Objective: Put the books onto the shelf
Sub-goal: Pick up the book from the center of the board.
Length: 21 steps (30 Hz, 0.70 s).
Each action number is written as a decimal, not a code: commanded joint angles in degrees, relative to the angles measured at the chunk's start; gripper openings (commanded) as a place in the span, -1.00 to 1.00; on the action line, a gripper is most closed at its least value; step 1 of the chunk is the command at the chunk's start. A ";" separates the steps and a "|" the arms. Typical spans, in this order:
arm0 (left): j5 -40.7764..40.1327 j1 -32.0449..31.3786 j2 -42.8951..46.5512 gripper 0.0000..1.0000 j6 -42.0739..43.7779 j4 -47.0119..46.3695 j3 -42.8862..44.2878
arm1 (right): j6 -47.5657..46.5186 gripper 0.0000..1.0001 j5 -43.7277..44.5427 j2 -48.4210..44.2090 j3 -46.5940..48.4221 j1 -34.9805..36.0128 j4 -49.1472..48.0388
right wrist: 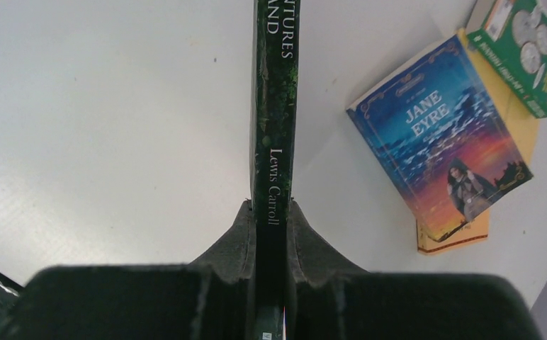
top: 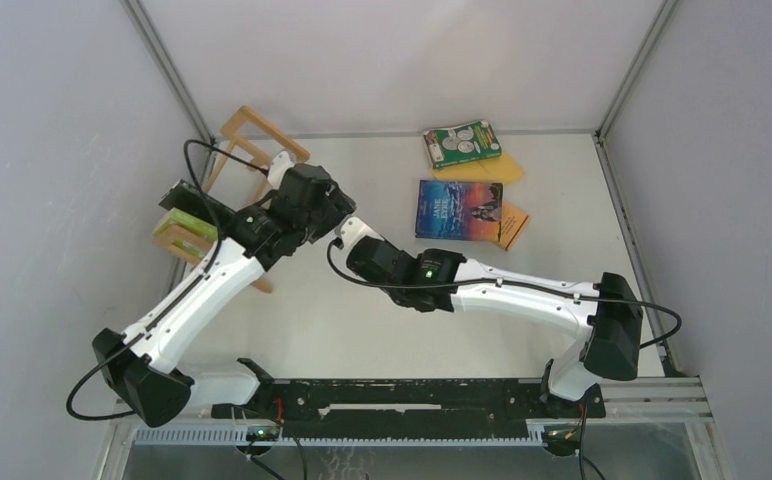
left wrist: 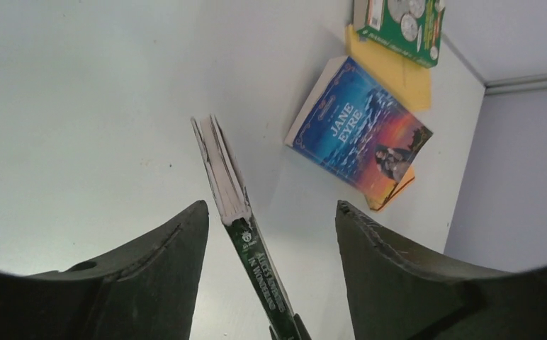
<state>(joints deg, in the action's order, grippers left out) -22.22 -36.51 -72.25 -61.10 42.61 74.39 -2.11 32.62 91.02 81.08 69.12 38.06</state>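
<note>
The right tool (right wrist: 271, 210) pinched the dark green book (right wrist: 274, 106) at its spine, holding it on edge left of the blue book (top: 459, 208), which lay flat on the table (top: 312, 330). The left tool (left wrist: 271, 210) was spread, one finger on each side of the dark green book and clear of it. The shelf (top: 252, 135) was farther left of the blue book, with a lime-green book (top: 184, 228) in it. Just behind the blue book lay the green book with white circles (top: 462, 143), on a yellow book (top: 507, 170).
</note>
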 commanded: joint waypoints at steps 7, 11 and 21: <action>-2.96 5.39 0.62 0.60 11.11 0.78 8.83 | 1.84 -1.00 -3.74 -6.02 -4.94 -4.41 -6.18; -4.51 7.62 -4.01 0.60 16.72 4.10 13.68 | 1.85 -1.00 -5.66 -6.86 -5.87 -7.53 -7.66; -3.71 13.89 -18.60 0.60 22.23 10.00 22.93 | 1.85 -1.00 -9.93 -10.63 -7.64 -16.80 -9.85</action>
<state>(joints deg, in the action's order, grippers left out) -25.80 -24.49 -86.56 -43.09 50.00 92.12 -1.06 23.49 85.23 72.58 55.64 34.68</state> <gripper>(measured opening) 0.800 0.164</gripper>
